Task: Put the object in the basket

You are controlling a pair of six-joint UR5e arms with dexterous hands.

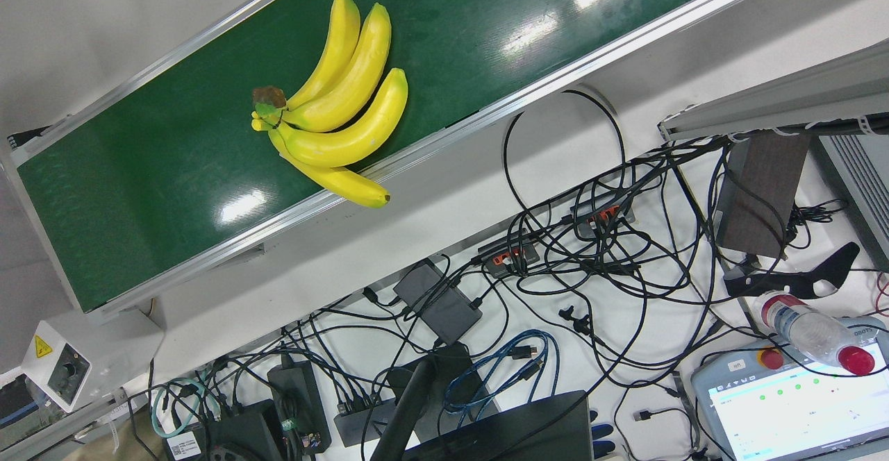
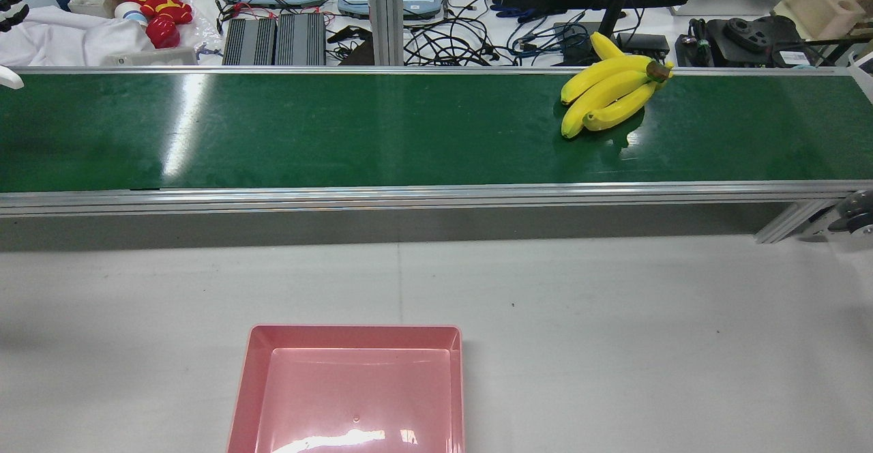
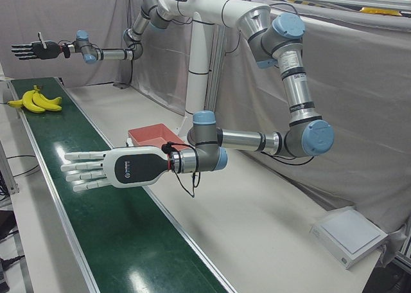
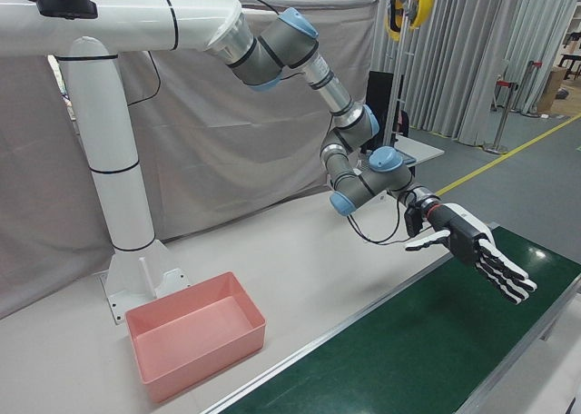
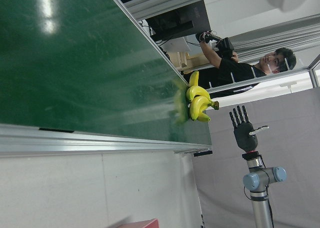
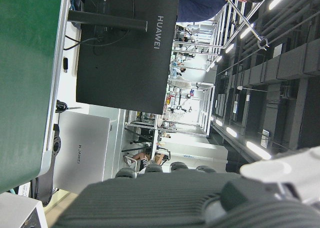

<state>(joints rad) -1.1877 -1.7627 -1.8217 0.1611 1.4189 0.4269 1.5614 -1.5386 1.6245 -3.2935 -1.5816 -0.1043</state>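
Bananas (image 2: 609, 91) lay on belt (image 2: 341, 129) near far right corner; basket (image 2: 351, 385) at counter's near edge, empty. We held nothing: left hand (image 3: 112, 169), right hand (image 4: 477, 252), fingers apart. Grasp, transfer remained.

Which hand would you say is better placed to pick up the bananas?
Right: the right hand hovers open near the bananas at that end of the belt; the left hand is far along it.

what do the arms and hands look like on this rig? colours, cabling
Silver-grey arm tubes with light-blue joint caps on a shared white pedestal. The left hand has a white shell and white fingers with dark joints; the right hand is white-backed with black fingers. A thin black cable loops at each wrist.
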